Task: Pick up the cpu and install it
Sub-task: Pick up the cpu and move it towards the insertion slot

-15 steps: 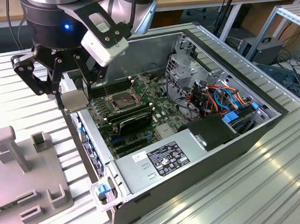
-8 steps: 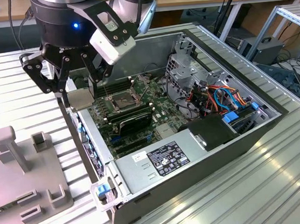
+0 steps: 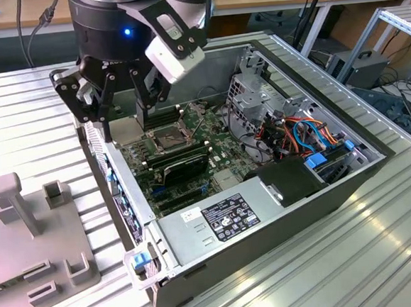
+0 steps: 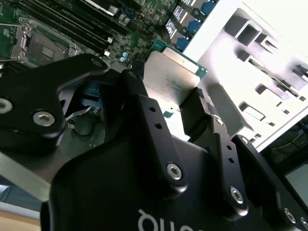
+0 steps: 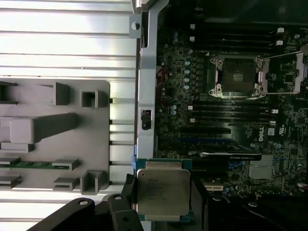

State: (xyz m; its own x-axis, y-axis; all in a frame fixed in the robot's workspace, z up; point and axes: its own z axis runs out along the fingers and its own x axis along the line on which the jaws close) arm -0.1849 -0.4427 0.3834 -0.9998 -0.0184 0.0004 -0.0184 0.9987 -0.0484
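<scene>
Silver-grey cpu (image 5: pixel 162 191) is pinched by its edges in the gripper (image 5: pixel 162 204), with black fingers (image 4: pixel 149 120) pressed on opposite sides and the metal lid facing the camera in both wrist views. In the first wrist view the chip sits over the side wall of the open computer case (image 3: pixel 270 244), between the grey fixture tray (image 5: pixel 53 130) and the green motherboard (image 5: pixel 192 110), well apart from the socket (image 5: pixel 236 77). The socket is open, its metal frame (image 5: pixel 285 72) is swung aside and the dark contact area is exposed. Inside the case: the motherboard lies flat on the floor, empty black memory slots lie just beside the socket, a metal drive cage (image 3: pixel 254 96) is towards the back, orange and blue cables (image 3: pixel 311 134) are bundled near it, and a silver power supply (image 3: pixel 218 220) sits along the near wall. The fixture tray lies on the ribbed metal table (image 3: pixel 370 254) at the exterior view's left, with a green strip (image 5: pixel 33 164) in one of its slots.
</scene>
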